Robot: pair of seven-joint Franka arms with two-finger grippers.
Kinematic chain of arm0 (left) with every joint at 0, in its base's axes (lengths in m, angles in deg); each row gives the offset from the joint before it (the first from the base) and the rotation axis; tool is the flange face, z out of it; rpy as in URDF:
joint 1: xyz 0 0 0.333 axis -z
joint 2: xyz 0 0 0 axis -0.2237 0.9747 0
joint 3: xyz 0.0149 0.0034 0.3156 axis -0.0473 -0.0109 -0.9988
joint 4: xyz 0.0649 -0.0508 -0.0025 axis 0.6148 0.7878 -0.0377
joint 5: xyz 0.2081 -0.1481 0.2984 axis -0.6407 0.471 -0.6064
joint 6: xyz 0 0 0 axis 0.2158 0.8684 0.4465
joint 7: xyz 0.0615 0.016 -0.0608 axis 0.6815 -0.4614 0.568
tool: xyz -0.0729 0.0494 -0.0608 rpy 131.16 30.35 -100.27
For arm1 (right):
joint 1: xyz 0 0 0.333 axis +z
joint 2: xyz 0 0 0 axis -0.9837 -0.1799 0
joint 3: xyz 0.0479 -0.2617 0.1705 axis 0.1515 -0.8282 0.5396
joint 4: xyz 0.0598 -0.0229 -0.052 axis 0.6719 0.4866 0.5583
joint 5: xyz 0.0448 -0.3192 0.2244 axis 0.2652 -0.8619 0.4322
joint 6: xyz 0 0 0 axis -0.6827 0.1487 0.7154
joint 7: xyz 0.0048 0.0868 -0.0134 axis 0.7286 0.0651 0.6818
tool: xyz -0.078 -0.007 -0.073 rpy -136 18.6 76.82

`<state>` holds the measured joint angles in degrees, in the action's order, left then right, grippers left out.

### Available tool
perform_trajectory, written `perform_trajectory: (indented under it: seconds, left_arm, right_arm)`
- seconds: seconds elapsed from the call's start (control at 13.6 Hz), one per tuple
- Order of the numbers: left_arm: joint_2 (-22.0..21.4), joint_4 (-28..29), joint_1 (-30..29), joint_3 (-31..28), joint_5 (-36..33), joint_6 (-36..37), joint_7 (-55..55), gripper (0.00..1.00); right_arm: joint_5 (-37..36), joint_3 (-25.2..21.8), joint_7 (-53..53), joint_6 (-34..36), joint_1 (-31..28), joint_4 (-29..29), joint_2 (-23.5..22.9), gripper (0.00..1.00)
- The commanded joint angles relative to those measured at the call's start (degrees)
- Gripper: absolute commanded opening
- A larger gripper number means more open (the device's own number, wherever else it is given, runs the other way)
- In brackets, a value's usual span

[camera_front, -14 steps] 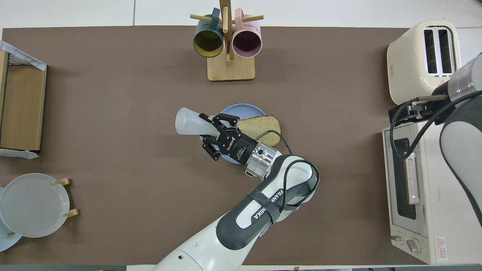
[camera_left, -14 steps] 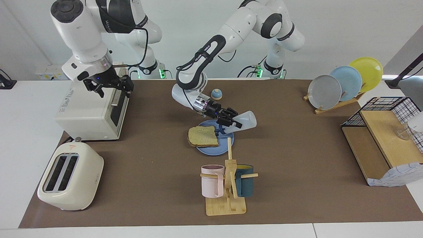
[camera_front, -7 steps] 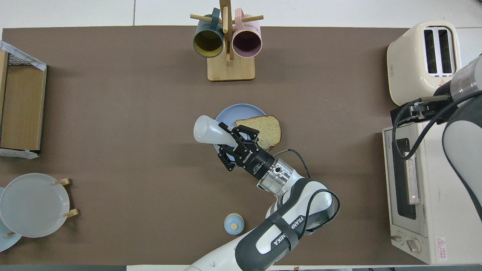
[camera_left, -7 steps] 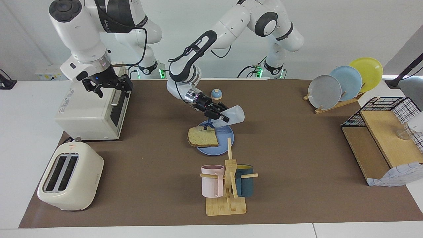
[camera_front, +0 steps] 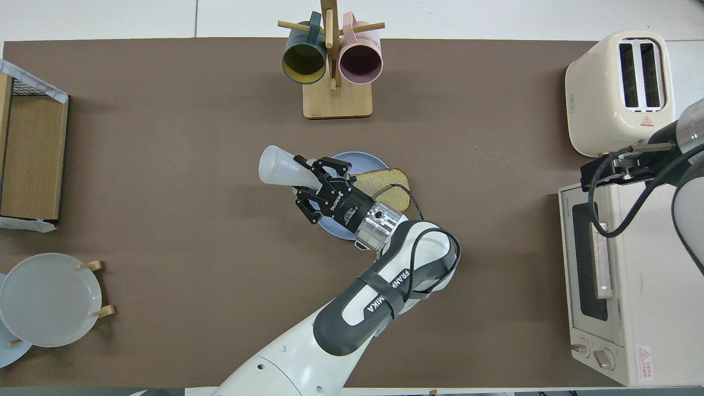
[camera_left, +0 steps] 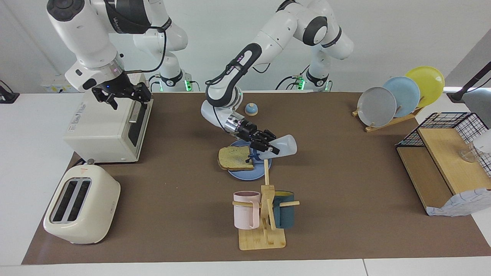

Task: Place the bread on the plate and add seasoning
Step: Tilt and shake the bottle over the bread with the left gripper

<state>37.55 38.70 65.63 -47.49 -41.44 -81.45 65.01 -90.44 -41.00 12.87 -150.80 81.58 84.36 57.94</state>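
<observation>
**Seasoning bottle held tipped over plated bread**

Item 1. Left gripper (camera_left: 268, 145), pinching the seasoning (camera_left: 284, 145), which is tilted cap-down over the plate (camera_left: 245, 174). The facing view shows the dark cap pointing at the plate beside the bread (camera_left: 235, 158); the overhead view hides the cap under the fingers and shows only the bottle's pale base sticking out past the plate rim toward the left arm's end of the table.

Item 2. Bread, lying on the plate at mid-table, its crust overhanging the rim toward the right arm's end.

Item 3. Right gripper (camera_left: 123, 95), jaws spread and holding nothing, waiting over the toaster oven (camera_left: 103, 128). Only its cable, wrist and part of its jaws show in the overhead view.

Item 4. Writing: "FRANKA EMIKA" in part on the left arm's forearm; a red warning triangle on the toaster (camera_front: 620, 88); a red-and-white sticker on the toaster oven's front corner, text unreadable.

Item 5. Surroundings: mug rack (camera_left: 266, 214) with a pink mug (camera_left: 246, 210) and a teal mug (camera_left: 284, 214), farther from the robots than the plate, its upright peg crossing the plate's rim in the facing view. Small blue-domed bell (camera_left: 251, 109), seen only in the facing view; the arm covers it from overhead. Plate rack (camera_left: 397, 115) and wire-sided shelf (camera_left: 447, 161) at the left arm's end.
</observation>
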Motion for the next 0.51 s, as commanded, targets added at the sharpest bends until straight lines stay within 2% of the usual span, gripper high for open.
perform_trajectory:
  seconds: [0.0,0.22,0.44]
  left_arm:
    - [0.8,-1.87,0.55,-0.45,-0.26,-0.13,-0.42,0.0]
    - [1.77,-5.29,3.7,-0.36,1.66,1.36,-0.42,0.0]
    - [1.86,-6.09,5.83,-0.36,2.64,2.69,-0.42,0.0]
  right_arm:
    - [0.92,0.34,2.95,0.16,-0.46,1.3,1.61,1.0]
    - [1.01,0.34,2.78,0.07,-0.72,1.03,1.52,1.0]
    - [1.8,0.34,2.69,-0.02,-0.9,1.21,1.52,1.0]
